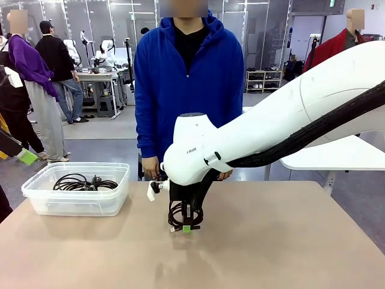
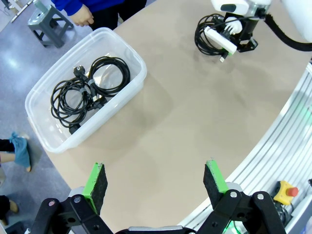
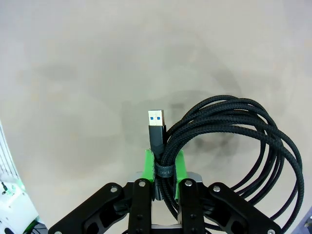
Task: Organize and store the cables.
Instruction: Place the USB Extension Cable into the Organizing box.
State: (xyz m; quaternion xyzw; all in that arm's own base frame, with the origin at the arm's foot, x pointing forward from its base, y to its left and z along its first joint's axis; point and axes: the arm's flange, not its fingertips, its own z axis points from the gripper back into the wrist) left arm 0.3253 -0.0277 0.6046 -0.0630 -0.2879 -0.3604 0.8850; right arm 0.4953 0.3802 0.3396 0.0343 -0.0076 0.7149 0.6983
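Your right claw (image 3: 165,168) is clenched on a coiled cable (image 3: 234,141) at mid-table. Two cables (image 2: 87,90) already lie in the bin (image 2: 46,141). Your left claw (image 2: 156,183) hangs released. This one remains to store.

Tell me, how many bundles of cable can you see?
3, I think. Two coiled cables lie tangled in the clear bin, so more may hide there. One braided USB cable is pinched in the right gripper above the table.
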